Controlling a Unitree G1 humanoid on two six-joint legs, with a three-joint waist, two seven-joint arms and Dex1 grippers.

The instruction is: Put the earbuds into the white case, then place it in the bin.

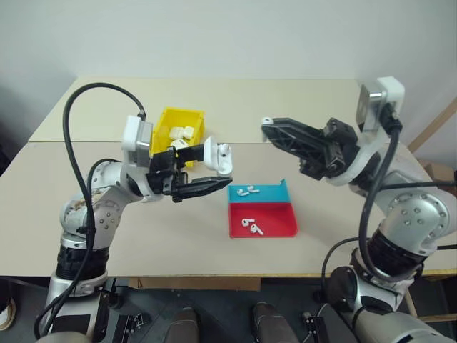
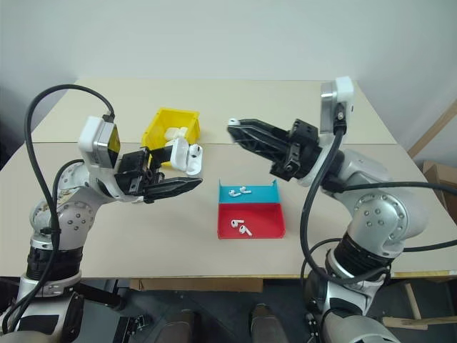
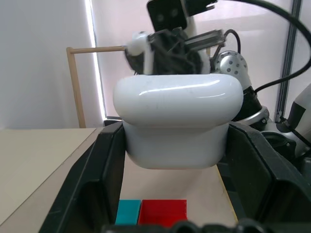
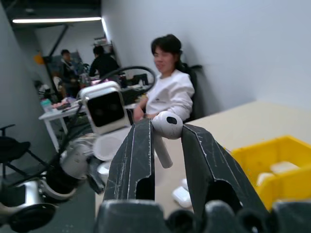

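Here, open white case [image 1: 216, 156] lid-up in left hand [image 1: 191, 174], earbud [image 4: 164, 133] stem-down in right hand [image 4: 166, 127]

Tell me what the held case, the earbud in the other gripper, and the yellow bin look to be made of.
White case: likely hard plastic, glossy; a light streak reflects along its lid.
Earbud, pinched between the right gripper's fingers: apparently the same glossy white plastic, with a smooth rounded head.
Bin: probably moulded plastic, uniformly bright yellow, thin rigid walls, duller sheen.

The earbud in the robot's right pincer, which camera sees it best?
The right wrist view: the earbud sits close up, pinched between the right pincer's fingers. In the eye views it's just a tiny white speck at the fingertips.
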